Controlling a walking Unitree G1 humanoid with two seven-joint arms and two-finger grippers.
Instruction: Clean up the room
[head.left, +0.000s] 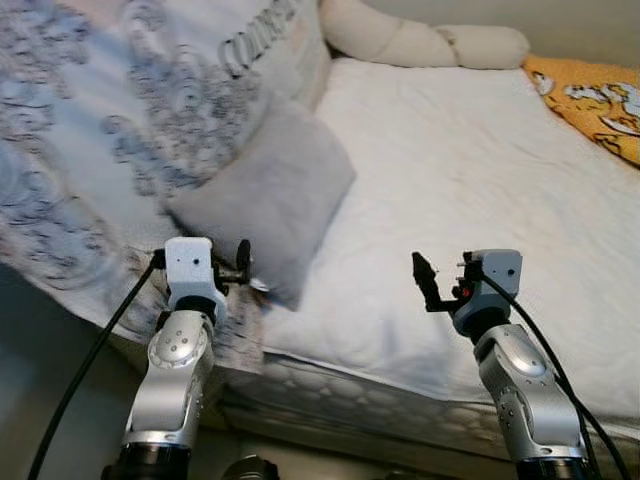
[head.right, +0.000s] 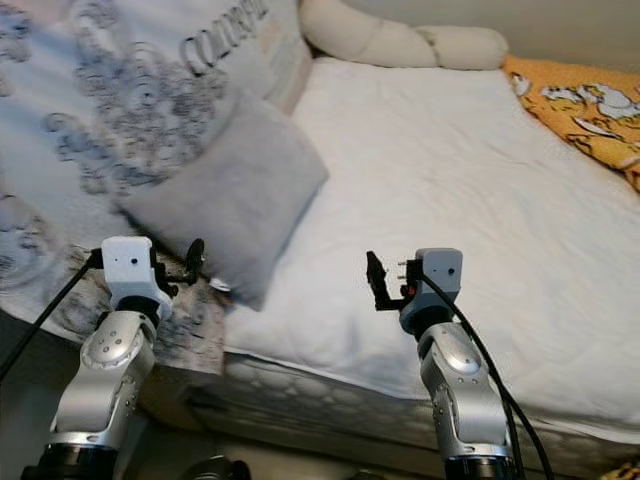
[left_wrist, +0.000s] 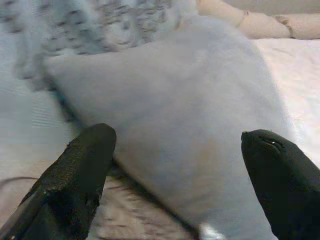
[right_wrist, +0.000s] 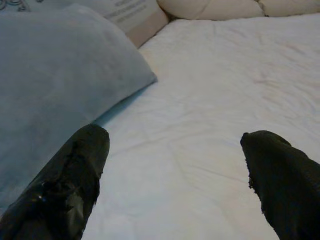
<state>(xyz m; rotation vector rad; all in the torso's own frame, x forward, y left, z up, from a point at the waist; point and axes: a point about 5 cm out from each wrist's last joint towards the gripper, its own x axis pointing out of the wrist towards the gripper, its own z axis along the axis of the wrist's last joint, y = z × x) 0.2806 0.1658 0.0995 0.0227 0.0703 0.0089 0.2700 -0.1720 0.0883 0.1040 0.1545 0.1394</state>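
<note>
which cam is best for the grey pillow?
Left eye view: the whole grey pillow shows, lying against the patterned duvet on the white sheet. Right eye view matches. Left wrist view has it close between the open left tool; right wrist view crops it.

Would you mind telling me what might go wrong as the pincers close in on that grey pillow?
1. The grey pillow lies near the bed's edge; a nudge from the open left pincer might push it off.
2. Its corner rests on the patterned duvet, so a grasp may catch that fabric too.
3. The open right pincer hovers over the white sheet and might snag it.
</note>
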